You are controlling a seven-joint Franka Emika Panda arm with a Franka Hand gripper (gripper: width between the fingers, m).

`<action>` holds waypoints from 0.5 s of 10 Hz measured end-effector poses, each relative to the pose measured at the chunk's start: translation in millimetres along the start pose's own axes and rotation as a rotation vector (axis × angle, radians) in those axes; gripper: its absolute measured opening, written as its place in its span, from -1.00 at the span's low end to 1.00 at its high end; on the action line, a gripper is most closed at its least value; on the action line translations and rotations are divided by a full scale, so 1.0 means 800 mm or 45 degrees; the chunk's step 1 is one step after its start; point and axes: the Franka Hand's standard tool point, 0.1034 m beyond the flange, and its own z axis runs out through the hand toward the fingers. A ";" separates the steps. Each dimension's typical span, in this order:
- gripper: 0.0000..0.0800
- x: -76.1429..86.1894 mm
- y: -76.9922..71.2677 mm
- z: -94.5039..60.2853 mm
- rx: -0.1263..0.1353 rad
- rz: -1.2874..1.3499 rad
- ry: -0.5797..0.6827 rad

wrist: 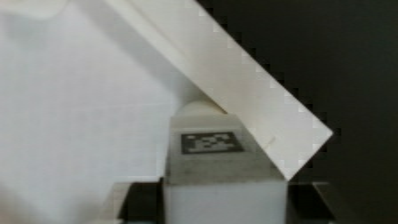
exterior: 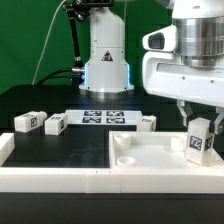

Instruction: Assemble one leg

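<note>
Brightly, evenly lit, seemingly from above. Near blown-out whites on tray; faint soft shadows inside. Deep black on table. Low-resolution, slightly soft. In wrist view, blurred and glaring white; coarse but readable tag on leg.

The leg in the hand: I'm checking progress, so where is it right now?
The leg is at the exterior view's right, held upright in the hand over the right end of the white tray-shaped piece.

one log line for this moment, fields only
gripper: shut on leg | leg: upright, at tray-shaped piece, exterior view's right end | other legs: three lying on table | seating: cannot tell
</note>
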 end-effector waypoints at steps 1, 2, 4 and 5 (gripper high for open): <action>-0.26 0.000 -0.001 0.000 0.002 0.103 0.002; -0.26 -0.001 -0.001 0.000 0.003 0.183 -0.001; -0.26 -0.003 -0.002 0.001 0.011 0.412 -0.022; -0.26 -0.003 -0.002 0.001 0.011 0.378 -0.022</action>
